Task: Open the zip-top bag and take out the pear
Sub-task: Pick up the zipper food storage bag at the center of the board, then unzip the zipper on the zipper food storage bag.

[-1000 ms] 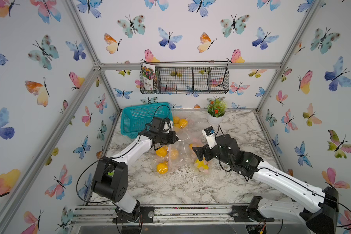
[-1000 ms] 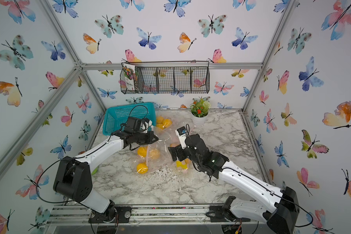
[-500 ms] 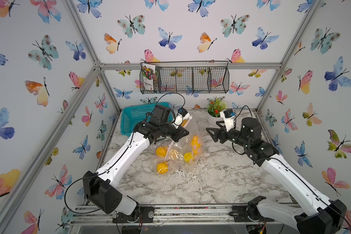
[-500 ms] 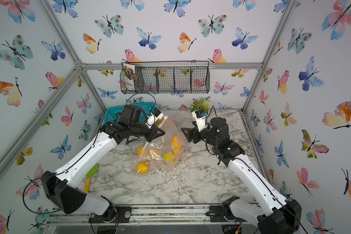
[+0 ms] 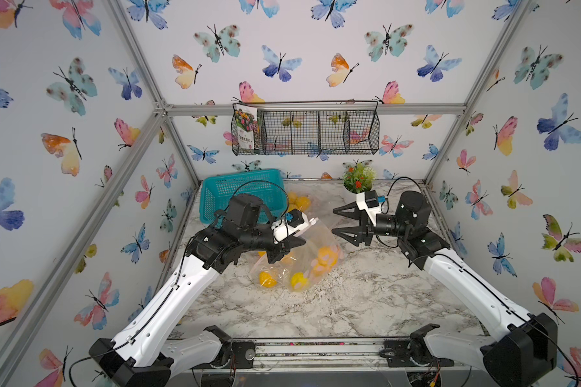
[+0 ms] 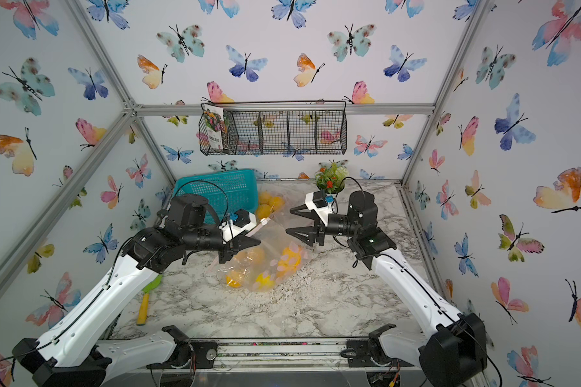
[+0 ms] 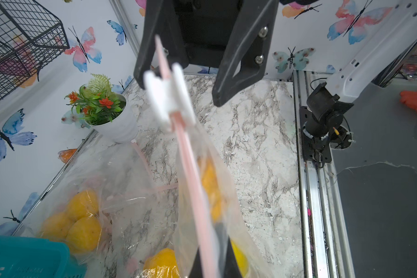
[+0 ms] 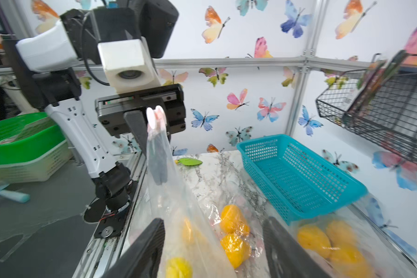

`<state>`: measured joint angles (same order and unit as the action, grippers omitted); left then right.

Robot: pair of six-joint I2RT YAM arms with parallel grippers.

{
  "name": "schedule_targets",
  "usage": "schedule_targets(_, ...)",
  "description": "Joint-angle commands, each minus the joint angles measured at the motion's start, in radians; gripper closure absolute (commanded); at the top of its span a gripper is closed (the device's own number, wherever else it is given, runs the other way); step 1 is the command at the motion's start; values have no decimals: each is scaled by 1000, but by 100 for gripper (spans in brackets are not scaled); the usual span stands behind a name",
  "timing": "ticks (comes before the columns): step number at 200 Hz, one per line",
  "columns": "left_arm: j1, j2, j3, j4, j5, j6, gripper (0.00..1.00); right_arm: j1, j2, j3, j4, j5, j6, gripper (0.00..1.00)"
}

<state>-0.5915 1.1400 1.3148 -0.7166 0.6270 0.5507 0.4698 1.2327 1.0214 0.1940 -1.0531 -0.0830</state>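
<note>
The clear zip-top bag (image 5: 311, 258) (image 6: 272, 259) hangs lifted off the marble by its pink zip strip (image 7: 193, 183). My left gripper (image 5: 299, 242) (image 6: 254, 242) (image 7: 212, 269) is shut on that top edge. The white slider (image 5: 311, 221) (image 7: 169, 96) (image 8: 155, 115) sits at the strip's raised end. Yellow pears (image 5: 326, 256) (image 8: 178, 267) lie in the bag's lower part. My right gripper (image 5: 333, 220) (image 6: 288, 221) (image 8: 214, 221) is open and empty, level with the slider, a short way to its right.
A teal basket (image 5: 245, 191) (image 8: 299, 178) stands at the back left, with another bag of yellow fruit (image 5: 299, 201) (image 8: 328, 240) beside it. More wrapped fruit (image 8: 234, 228) lies under the lifted bag. A potted plant (image 5: 358, 179) stands at the back. A green-and-yellow tool (image 6: 145, 301) lies front left.
Both grippers have come up from the table. The left has lifted the bag by its top edge. The right has let go, swung right, and its jaws have opened wide.
</note>
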Motion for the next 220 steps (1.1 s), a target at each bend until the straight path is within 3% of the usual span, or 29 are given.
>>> schedule_targets(1,-4,-10,-17,0,40,58,100,40,36,53,27,-152,-65,29)
schedule_targets(18,-4,-10,-27,14,36,49,100,79,66,74,-11,-148,-93,30)
schedule_targets(77,-4,1,-49,35,27,35,100,105,85,47,85,-49,-11,70)
schedule_targets(115,-4,16,-49,45,33,27,100,116,93,47,81,-48,-4,82)
schedule_targets(147,-4,19,-49,63,48,15,100,121,87,43,42,-54,-23,97)
schedule_targets(159,-4,17,-48,86,39,-9,79,122,82,39,38,-41,-27,97)
schedule_targets(167,-4,10,-46,115,31,-34,73,122,75,33,36,-29,-27,98)
schedule_targets(185,-4,-11,-48,194,72,-88,75,122,62,20,24,-19,-39,97)
schedule_targets(202,-4,-35,-68,292,140,-139,65,122,57,16,17,-29,-42,97)
schedule_targets(220,-4,-39,-73,350,172,-171,62,122,57,16,15,-35,-42,97)
